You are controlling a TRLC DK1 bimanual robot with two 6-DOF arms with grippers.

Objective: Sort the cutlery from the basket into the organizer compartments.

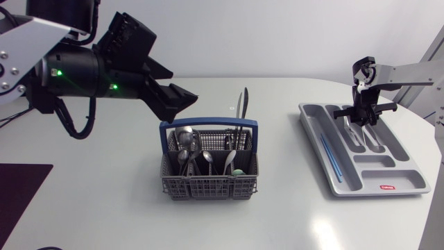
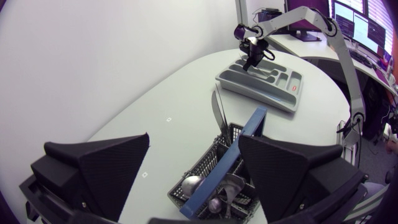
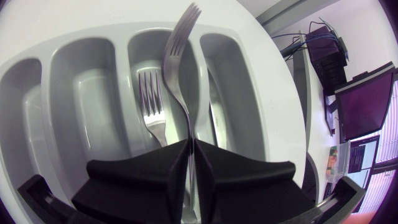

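Note:
The grey basket [image 1: 208, 187] with a blue handle [image 1: 208, 126] stands mid-table and holds several spoons [image 1: 186, 136] and a tall knife [image 1: 243, 104]. My left gripper [image 1: 177, 87] hangs open above and to the left of it. In the left wrist view the basket [image 2: 214, 163] lies below the spread fingers of the left gripper [image 2: 194, 140]. Over the grey organizer [image 1: 409, 182] my right gripper [image 1: 362, 119] is shut on a fork [image 3: 180, 68] by its handle, tines pointing away. Another fork [image 3: 151, 99] lies in the compartment beneath the right gripper [image 3: 191, 149].
A thin blue stick [image 1: 331, 156] lies in the organizer's long left compartment. The organizer [image 2: 261, 78] sits near the table's right edge, with the right gripper [image 2: 254, 53] above it. A dark mat [image 1: 21, 191] covers the front left corner.

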